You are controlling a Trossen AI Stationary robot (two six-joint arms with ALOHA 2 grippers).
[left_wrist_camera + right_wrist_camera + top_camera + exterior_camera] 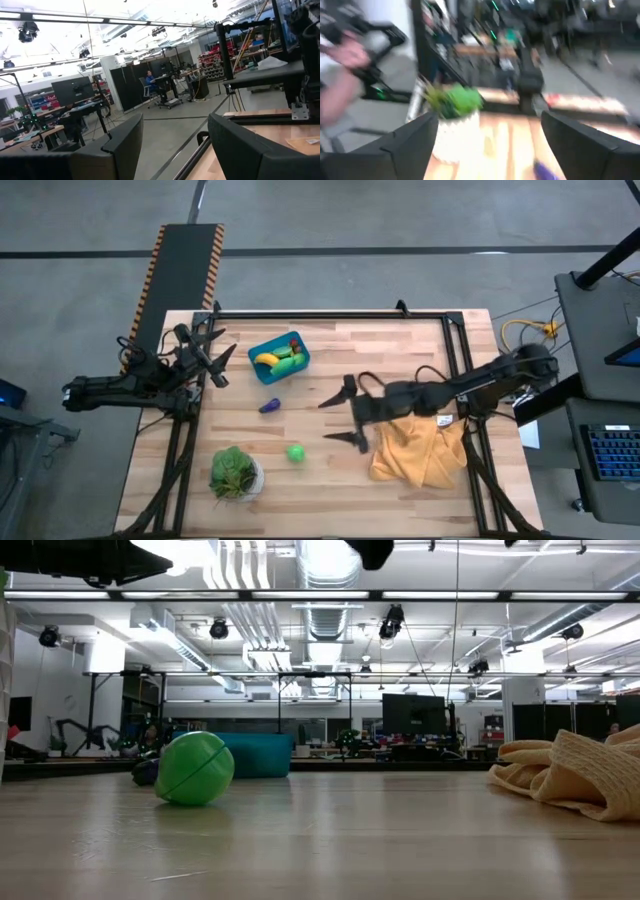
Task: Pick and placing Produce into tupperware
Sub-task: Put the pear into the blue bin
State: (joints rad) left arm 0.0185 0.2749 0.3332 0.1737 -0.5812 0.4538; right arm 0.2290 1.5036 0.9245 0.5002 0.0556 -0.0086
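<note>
The teal tupperware (279, 358) sits on the far-left part of the table and holds a yellow banana (265, 359), green pieces and a tiny red piece. A purple eggplant (269, 406) lies on the wood in front of it. A green ball-shaped piece (295, 451) rests nearer the front edge and shows large in the low view (194, 768). My right gripper (338, 420) hovers open over the table's middle, right of the eggplant and the green piece, holding nothing. My left gripper (217, 364) is open at the table's left edge, beside the tupperware.
A leafy plant in a white pot (236, 473) stands at the near-left corner. A mustard-yellow cloth (420, 450) lies crumpled under my right arm on the near right. Bare wood lies between the cloth and the green piece.
</note>
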